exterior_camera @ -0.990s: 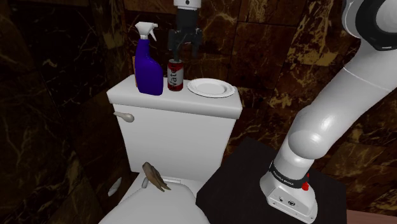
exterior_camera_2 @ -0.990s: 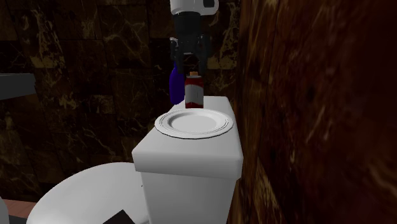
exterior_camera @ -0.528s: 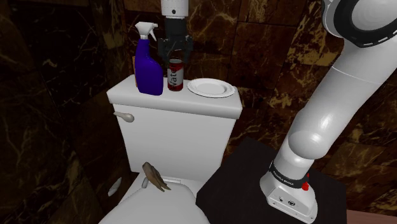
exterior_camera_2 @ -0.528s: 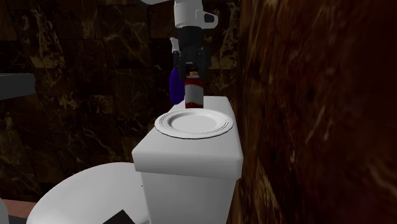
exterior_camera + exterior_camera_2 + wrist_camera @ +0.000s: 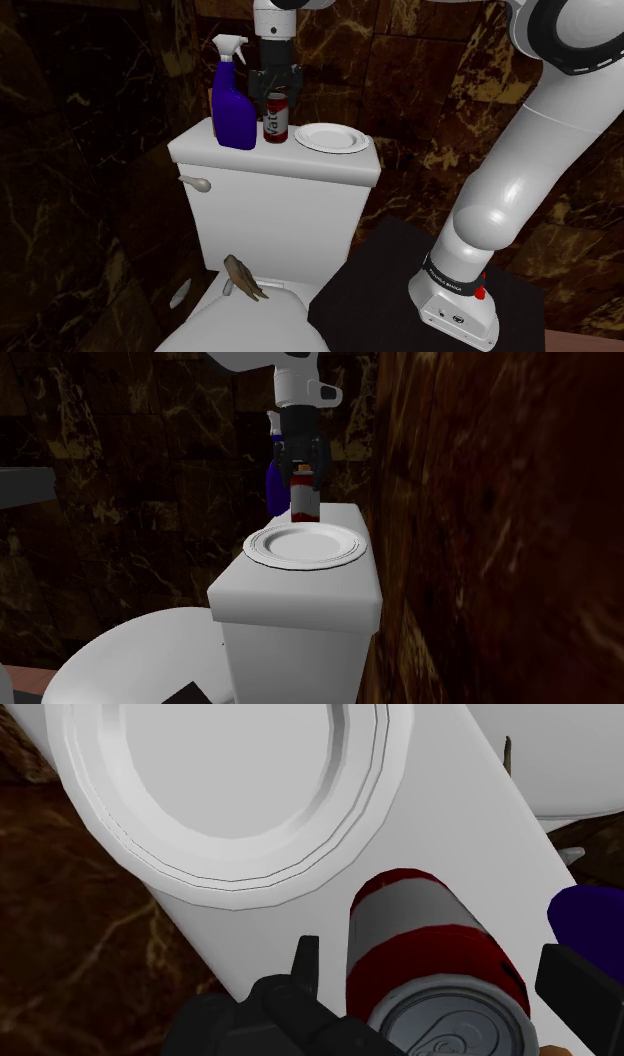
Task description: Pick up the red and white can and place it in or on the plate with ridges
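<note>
Red-and-white can (image 5: 277, 118) standing upright on toilet tank lid (image 5: 200, 150), between purple spray bottle (image 5: 233, 110) and ridged plate (image 5: 331, 138). Hand (image 5: 276, 90) straddling can top, fingers spread wide, not touching. Likely handling light, rigid, slick-walled; gripping across mid-body looking safest.

A purple spray bottle (image 5: 233, 108) is standing upright on the white toilet tank (image 5: 270, 210). A brown object (image 5: 245, 277) is lying on the toilet seat (image 5: 262, 322) below.

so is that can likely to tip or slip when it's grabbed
The can looks rigid and smooth, so it may slip unless squeezed firmly. It stands upright, taller than wide, so a sideways nudge could tip it, and on its side it would probably roll.
</note>
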